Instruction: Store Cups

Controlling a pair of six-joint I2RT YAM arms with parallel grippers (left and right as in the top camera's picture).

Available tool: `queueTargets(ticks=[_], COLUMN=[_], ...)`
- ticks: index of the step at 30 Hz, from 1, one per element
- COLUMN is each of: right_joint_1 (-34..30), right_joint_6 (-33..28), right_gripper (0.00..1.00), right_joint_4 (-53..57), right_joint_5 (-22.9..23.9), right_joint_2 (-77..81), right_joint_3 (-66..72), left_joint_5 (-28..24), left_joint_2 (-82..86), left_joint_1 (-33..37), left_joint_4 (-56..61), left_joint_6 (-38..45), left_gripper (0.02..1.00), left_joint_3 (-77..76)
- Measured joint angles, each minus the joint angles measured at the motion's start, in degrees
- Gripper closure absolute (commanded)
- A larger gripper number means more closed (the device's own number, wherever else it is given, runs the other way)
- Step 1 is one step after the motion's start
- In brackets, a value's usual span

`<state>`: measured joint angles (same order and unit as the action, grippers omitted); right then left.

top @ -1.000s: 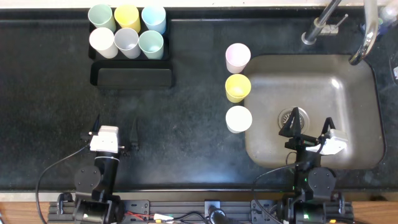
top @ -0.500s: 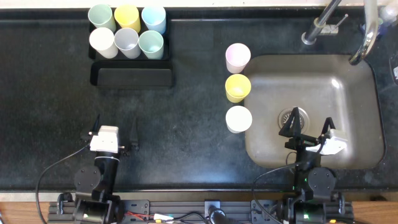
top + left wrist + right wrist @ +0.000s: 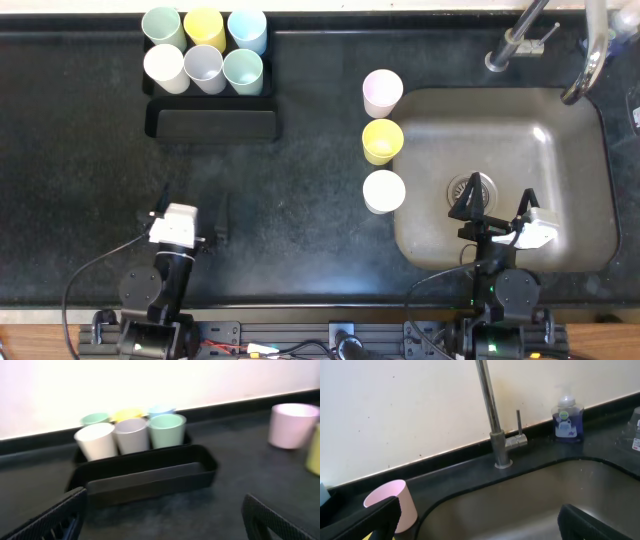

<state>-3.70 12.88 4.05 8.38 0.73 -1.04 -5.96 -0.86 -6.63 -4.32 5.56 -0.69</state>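
Three loose cups stand in a column on the dark counter beside the sink: a pink cup [image 3: 382, 92], a yellow cup [image 3: 382, 141] and a white cup [image 3: 384, 191]. At the back left, a black tray [image 3: 212, 137] holds several pastel cups [image 3: 205, 65] in its rear section, and its front section holds nothing. My left gripper [image 3: 193, 206] is open well above the counter in front of the tray [image 3: 150, 485], facing it; the pink cup [image 3: 292, 425] is off to its side. My right gripper [image 3: 497, 200] is open over the sink, with the pink cup [image 3: 395, 505] off to its left.
The steel sink [image 3: 560, 130] takes up the right side, with a faucet [image 3: 492, 415] and a soap bottle [image 3: 567, 419] behind it by the wall. Bare counter lies between the tray and the loose cups.
My left gripper has shifted slightly to the right. The right arm and all cups are as before.
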Motion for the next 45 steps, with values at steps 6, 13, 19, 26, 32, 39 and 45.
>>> queueTargets(ticks=[6, 13, 19, 26, 32, 39, 45], right_joint_1=[0.0, 0.0, 0.0, 0.0, 0.02, 0.04, 0.04], right_joint_6=[-0.02, -0.02, -0.02, 0.0, -0.02, 0.0, 0.0], right_gripper=[0.003, 0.005, 0.003, 0.003, 0.003, 0.003, 0.003], right_joint_4=[0.02, 0.02, 0.0, 0.02, 0.02, 0.02, 0.04], right_joint_5=[-0.02, 0.02, -0.02, -0.02, 0.0, -0.02, 0.0], right_joint_2=[0.0, 0.0, 0.0, 0.0, 0.0, 0.0, 0.0], right_joint_3=[0.0, 0.0, 0.0, 0.0, 0.0, 0.0, 0.0], left_joint_5=[-7.39, -10.14, -13.38, -5.44, -0.85, 0.33, 0.68], left_joint_2=[-12.17, -43.87, -71.3, -99.62, -119.56, -130.42, -133.68], left_joint_1=[0.0, 0.0, -0.94, -12.5, -20.72, -26.34, -26.67], left_joint_4=[-0.85, -0.9, -10.1, -44.5, -62.71, -64.19, -66.38], left_joint_6=[-4.57, -18.18, -25.51, -25.73, -28.57, -31.47, -33.66], left_gripper=[0.02, 0.02, 0.02, 0.018, 0.018, 0.018, 0.018], left_joint_3=[-8.02, -38.51, -70.58, -108.65, -134.92, -145.92, -146.05])
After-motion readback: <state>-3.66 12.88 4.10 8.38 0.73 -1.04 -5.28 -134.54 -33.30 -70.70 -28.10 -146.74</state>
